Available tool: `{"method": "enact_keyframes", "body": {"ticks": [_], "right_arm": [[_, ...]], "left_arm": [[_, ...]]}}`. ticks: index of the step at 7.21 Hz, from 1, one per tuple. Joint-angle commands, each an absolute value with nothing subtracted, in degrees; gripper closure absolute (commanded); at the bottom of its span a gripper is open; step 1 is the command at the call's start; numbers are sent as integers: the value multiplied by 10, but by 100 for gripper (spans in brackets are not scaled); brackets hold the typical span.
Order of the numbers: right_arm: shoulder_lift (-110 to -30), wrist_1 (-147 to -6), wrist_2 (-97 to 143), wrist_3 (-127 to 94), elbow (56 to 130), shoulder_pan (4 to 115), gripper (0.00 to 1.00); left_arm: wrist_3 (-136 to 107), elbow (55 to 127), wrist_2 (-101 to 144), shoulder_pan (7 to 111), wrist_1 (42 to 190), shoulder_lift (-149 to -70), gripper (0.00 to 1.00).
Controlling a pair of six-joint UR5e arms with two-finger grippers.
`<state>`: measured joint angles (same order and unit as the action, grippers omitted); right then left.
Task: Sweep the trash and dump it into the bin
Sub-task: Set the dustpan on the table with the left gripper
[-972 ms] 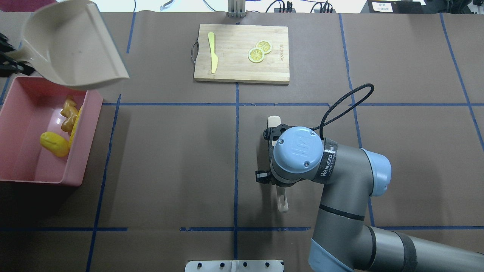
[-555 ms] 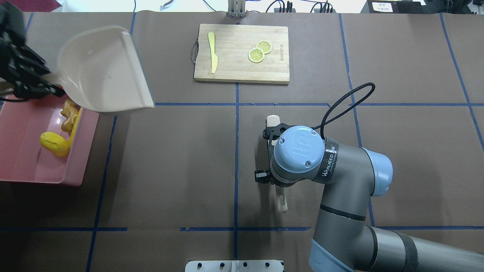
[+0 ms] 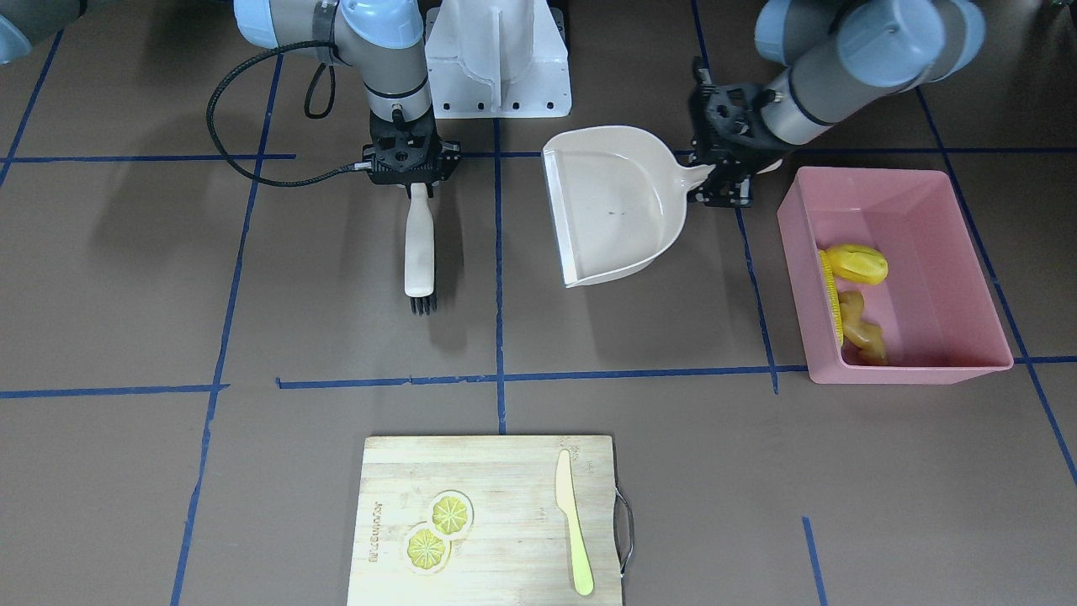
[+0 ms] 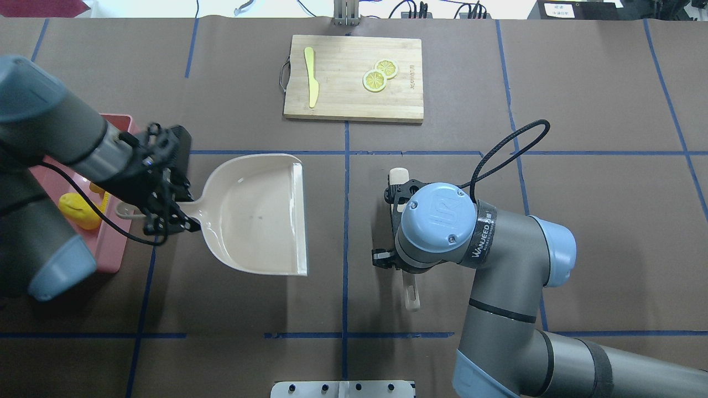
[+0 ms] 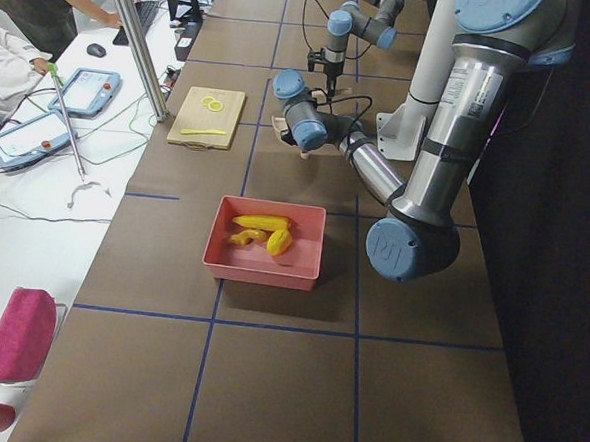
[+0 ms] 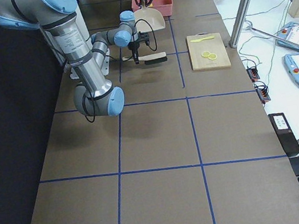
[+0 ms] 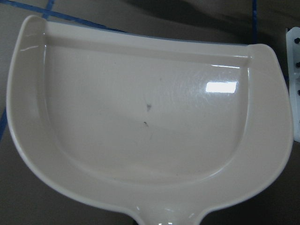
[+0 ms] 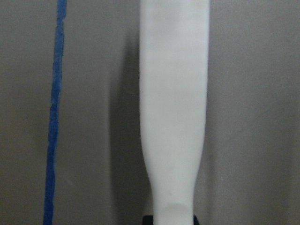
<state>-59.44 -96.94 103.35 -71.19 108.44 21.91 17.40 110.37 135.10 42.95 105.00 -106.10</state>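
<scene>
The pink bin stands on the table at the robot's left; the left arm hides most of it in the overhead view. In it lie the corn cob, the rounded yellow lump and the ginger root. My left gripper is shut on the handle of the beige dustpan. The dustpan is level, empty and low beside the bin, and it fills the left wrist view. My right gripper is shut on a white brush, bristles pointing down at the table.
A wooden cutting board at the far side holds two lemon slices and a yellow-green knife. The white robot base is at the near edge. Blue tape lines cross the brown table.
My left arm has swung the dustpan from above the bin to the right and down, now level near the table's middle. The right arm and brush have barely moved.
</scene>
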Motion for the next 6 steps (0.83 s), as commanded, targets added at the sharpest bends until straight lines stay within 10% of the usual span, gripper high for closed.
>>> {"method": "enact_keyframes", "body": {"ticks": [1,6], "right_arm": [[-595,-969,1034,-712,1091,220,100],[-596,-969,1034,-713,1090,220,100]], "left_arm": [[174,1068,1289,375,1114,-1067,98],[118,968,1287,352,1175,-1112,95]]}}
